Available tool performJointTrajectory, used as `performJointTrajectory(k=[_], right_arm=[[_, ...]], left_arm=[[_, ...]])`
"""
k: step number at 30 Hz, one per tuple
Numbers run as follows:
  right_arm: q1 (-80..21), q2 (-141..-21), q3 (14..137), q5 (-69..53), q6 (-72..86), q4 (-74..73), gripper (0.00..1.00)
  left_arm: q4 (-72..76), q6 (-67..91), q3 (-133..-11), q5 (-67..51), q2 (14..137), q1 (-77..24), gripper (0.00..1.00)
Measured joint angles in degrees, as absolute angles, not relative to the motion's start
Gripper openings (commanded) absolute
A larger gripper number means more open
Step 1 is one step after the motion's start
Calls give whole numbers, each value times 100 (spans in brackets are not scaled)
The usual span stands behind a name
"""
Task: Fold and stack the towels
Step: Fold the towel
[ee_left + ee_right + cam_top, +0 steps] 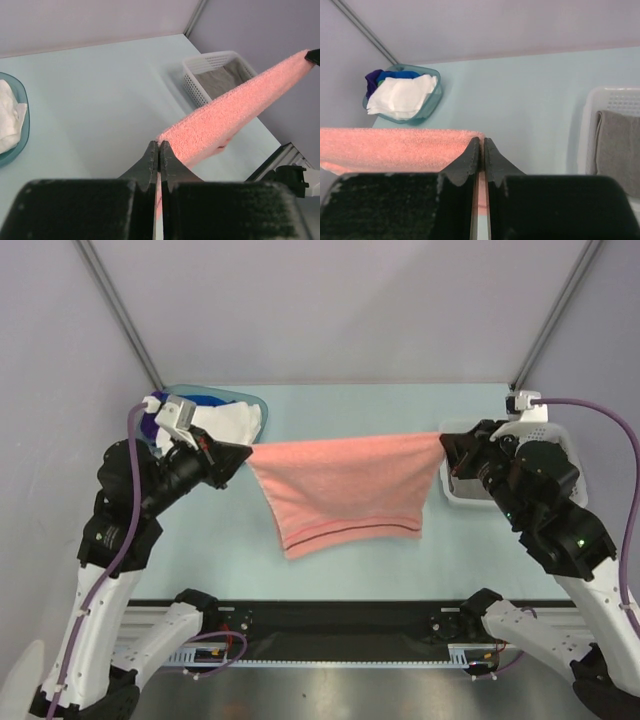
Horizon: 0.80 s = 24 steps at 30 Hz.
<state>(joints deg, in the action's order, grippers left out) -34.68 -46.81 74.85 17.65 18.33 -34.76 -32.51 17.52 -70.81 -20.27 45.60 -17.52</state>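
A salmon pink towel (345, 490) hangs stretched in the air between my two grippers, its lower edge with a dark stripe drooping toward the table. My left gripper (240, 453) is shut on its left top corner; the towel shows in the left wrist view (235, 112) running from the gripper (159, 145) to the far right. My right gripper (447, 447) is shut on the right top corner, seen in the right wrist view (481, 141) with the towel (395, 147) stretching left. A grey towel (619, 150) lies in the white basket. White (400, 95), blue and purple towels lie in the blue tub.
The translucent blue tub (245, 400) stands at the back left behind my left arm. The white mesh basket (455, 490) stands at the right under my right arm, also in the left wrist view (197, 75). The light blue table (340, 560) ends at a black rail in front.
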Motion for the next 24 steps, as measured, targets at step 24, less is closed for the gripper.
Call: performJointTrajectory(k=[24], right_arm=[[-1494, -11008, 7802, 51, 1577, -1291, 0]], left_arm=[[-875, 2010, -8023, -2117, 11177, -928, 0]])
